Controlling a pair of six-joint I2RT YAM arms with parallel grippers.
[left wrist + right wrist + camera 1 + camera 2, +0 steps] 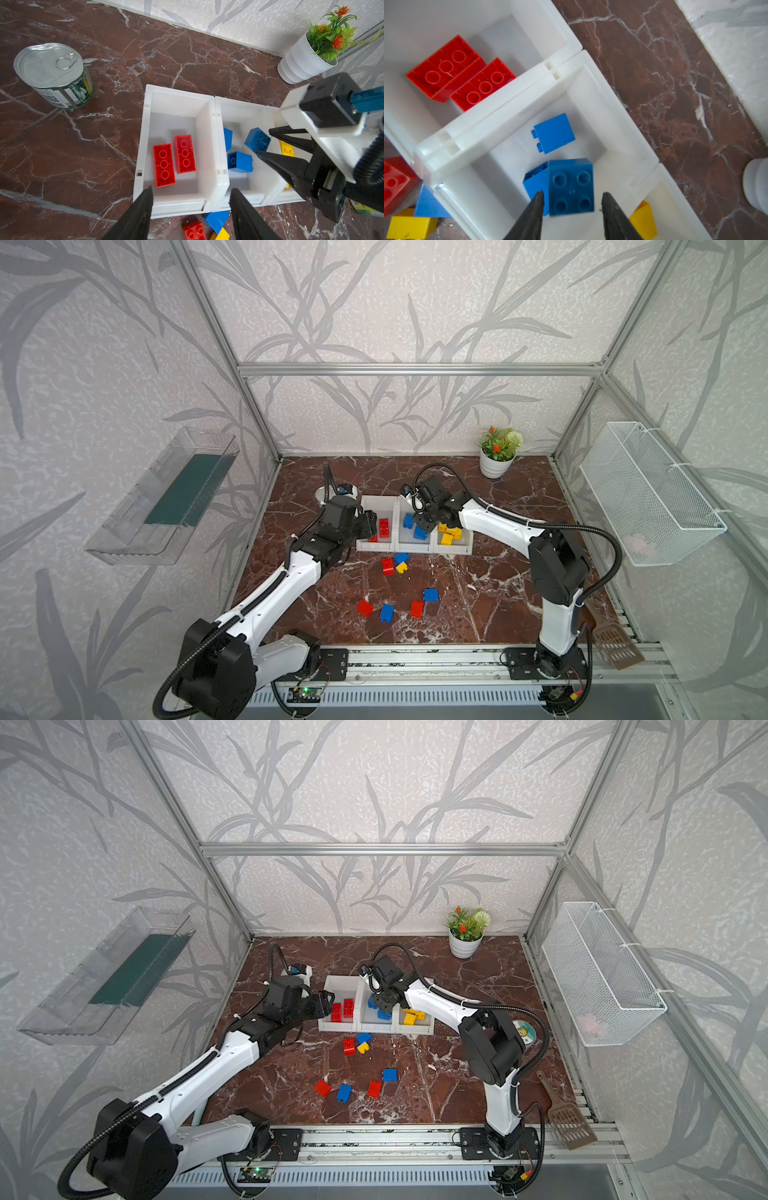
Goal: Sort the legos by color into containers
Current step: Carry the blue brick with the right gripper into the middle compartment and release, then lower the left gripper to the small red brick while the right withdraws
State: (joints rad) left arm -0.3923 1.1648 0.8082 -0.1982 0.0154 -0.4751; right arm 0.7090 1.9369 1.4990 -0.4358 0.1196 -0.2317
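Right end effector (572,193) open over mid bin (627,124), blue lego (571,182) btwn jaws, clear of both. Left end effector (191,189) open, empty; we judge it nearer red legos in left bin.

A robotics lab test cell is shown. The space is boxed in by an alu-extrusion frame (415,369) w/ leaf-print wallpaper panels (374,302) fitted as a backdrop. A left arm (282,593) and a right arm (498,520) are bolted to a front rail (415,659). A bare PCB (306,692) w/ a green LED and a slotted cable duct (415,697) are left exposed. Props are staged on a marble-look tabletop (498,593): potted plant (496,456), tin can (54,76), legos (388,566), containers (374,546).
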